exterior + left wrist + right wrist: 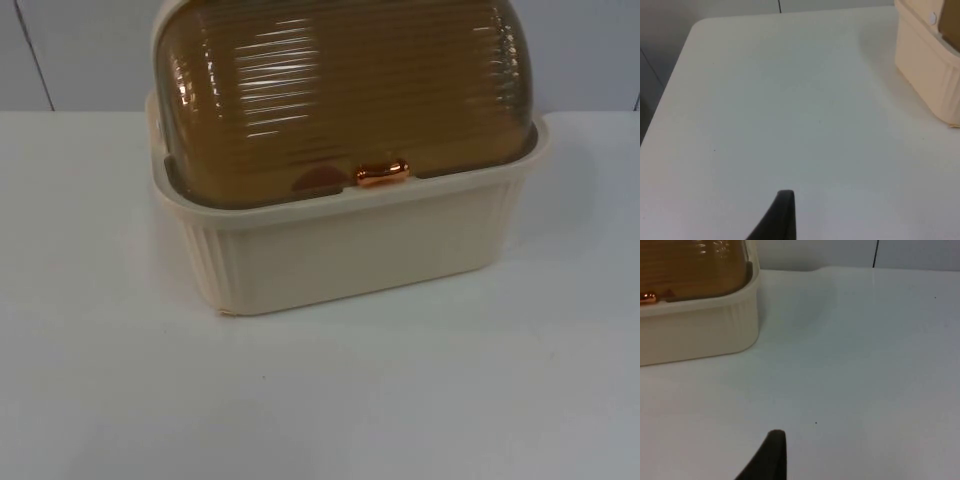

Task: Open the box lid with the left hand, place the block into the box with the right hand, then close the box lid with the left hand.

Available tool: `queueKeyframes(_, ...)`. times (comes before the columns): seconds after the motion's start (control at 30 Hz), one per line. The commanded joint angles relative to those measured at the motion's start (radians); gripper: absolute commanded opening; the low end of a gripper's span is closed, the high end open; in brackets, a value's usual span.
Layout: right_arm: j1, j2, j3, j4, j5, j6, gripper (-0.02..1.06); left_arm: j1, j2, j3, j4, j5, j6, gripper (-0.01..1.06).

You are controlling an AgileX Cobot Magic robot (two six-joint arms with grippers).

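A cream box (350, 250) with ribbed walls stands on the white tabletop (320, 400), toward the far side by the grey partition wall (80, 50); its amber, ribbed, domed lid (340, 90) is down, resting inside the box's rim; a small copper-coloured handle (383, 173) sits at the lid's front edge, just above the rim. Through the translucent lid, just beside the handle, the top view shows a dim reddish rounded shape (318, 180) inside the box; whether that is the block cannot be told.

The left wrist view looks over bare tabletop (790, 125) and catches one cream corner of the box (925, 75), with a black fingertip of the left claw (780, 215) well apart from it; whether the left claw is wide or narrow cannot be told. The right wrist view adds what the left one lacks: the box's other corner (705, 330), a strip of the amber lid (695, 265) and a glint of the copper handle (647, 297); a black fingertip of the right claw (771, 455) stands over the tabletop, apart from the box; whether it is wide or narrow cannot be told either.
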Motion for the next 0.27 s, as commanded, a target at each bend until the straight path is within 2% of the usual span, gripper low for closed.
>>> queueKeyframes(0.0,0.003,-0.002,0.005,0.002,-0.017,-0.003,1.04,0.003,-0.004,0.005,0.006,-0.004,-0.003,1.05)
queueKeyframes(0.23,0.003,-0.002,0.040,0.001,0.001,0.007,1.04,0.003,-0.004,0.005,0.006,-0.004,-0.003,1.05)
